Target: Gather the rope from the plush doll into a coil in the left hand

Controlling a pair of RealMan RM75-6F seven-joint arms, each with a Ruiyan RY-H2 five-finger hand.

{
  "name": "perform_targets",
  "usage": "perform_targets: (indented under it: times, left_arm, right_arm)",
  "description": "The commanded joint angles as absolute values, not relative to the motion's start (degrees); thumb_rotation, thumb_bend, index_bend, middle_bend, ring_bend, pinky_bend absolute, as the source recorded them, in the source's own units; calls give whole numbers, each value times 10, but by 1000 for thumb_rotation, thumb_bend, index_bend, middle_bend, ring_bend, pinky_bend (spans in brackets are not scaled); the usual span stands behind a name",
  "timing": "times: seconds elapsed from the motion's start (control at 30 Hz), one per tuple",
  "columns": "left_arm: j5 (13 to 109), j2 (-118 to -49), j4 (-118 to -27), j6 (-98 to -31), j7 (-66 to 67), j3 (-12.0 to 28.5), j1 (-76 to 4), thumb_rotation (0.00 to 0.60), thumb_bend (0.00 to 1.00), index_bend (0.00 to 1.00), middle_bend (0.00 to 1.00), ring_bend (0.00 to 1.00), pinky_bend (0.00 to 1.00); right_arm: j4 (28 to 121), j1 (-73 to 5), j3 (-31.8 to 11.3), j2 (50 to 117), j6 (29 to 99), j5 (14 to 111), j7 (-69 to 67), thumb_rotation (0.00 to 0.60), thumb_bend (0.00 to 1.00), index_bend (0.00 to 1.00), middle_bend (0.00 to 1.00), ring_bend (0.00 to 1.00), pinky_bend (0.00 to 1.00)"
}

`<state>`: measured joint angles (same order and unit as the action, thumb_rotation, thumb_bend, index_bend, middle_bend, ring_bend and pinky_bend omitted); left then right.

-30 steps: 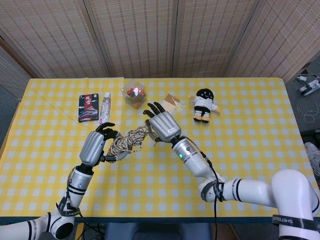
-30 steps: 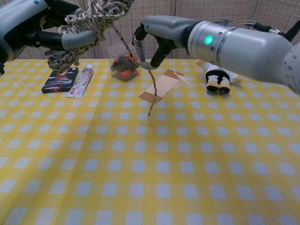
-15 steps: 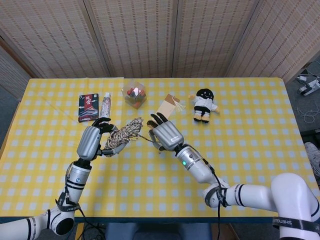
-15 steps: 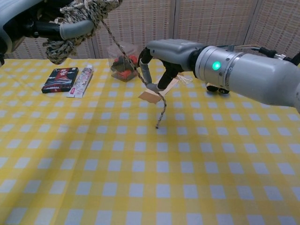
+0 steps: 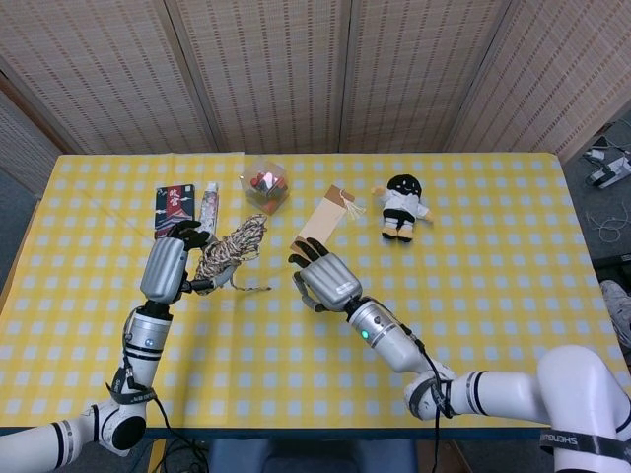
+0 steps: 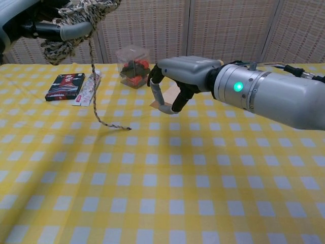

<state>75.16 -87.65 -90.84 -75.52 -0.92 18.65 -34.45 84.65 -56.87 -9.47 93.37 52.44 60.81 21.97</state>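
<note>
yellow checked table; left hand at frame left clasped the rope coil, tail trailing to cloth; right hand empty, thumb and fingertip touching; plush doll upper right, free; coiling nearly complete

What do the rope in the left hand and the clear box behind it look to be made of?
Rope: looks like braided fibre, cotton or synthetic, matte; its tan and dark flecked strands and the limp hanging tail suggest this. It is coiled in the left hand. Box: probably thin clear plastic, glossy; the red and dark contents show through its walls, and its edges catch the light.
</note>
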Motion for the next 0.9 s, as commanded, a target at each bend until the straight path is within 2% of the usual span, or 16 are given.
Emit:
perform_targets:
  times: [0.03, 0.1, 0.27, 0.33, 0.73, 0.9]
  left_arm:
    - [749, -874, -903, -755, -6, 188, -344, 401, 229, 738, 747, 533, 229]
    - [749, -870, -899, -756, -2, 188, -343, 403, 229, 738, 747, 533, 229]
    - [753, -863, -891, -758, 10, 182, -341, 401, 229, 738, 747, 533, 229]
    - [755, -860, -888, -759, 15, 180, -340, 401, 229, 738, 747, 533, 229]
    - [759, -838, -881, -764, 55, 169, -332, 397, 229, 737, 747, 533, 229]
    - [752, -825, -888, -763, 68, 166, -326, 397, 229, 738, 747, 532, 229]
  right_arm:
    - [859, -561, -94, 924, 531, 615, 216, 600, 448, 635, 202, 0, 0]
    - [878, -551, -94, 907, 537, 617, 210, 600, 433, 590, 169, 0, 0]
    - [933, -518, -84, 850, 561, 624, 207, 600, 364, 325, 114, 0, 0]
    - [952, -502, -76, 828, 575, 633, 204, 600, 356, 287, 111, 0, 0]
    - [1019, -354, -6, 706, 734, 737, 174, 600, 362, 244, 114, 0, 0]
    - [1016, -292, 22, 673, 796, 781, 147, 600, 374, 244, 147, 0, 54]
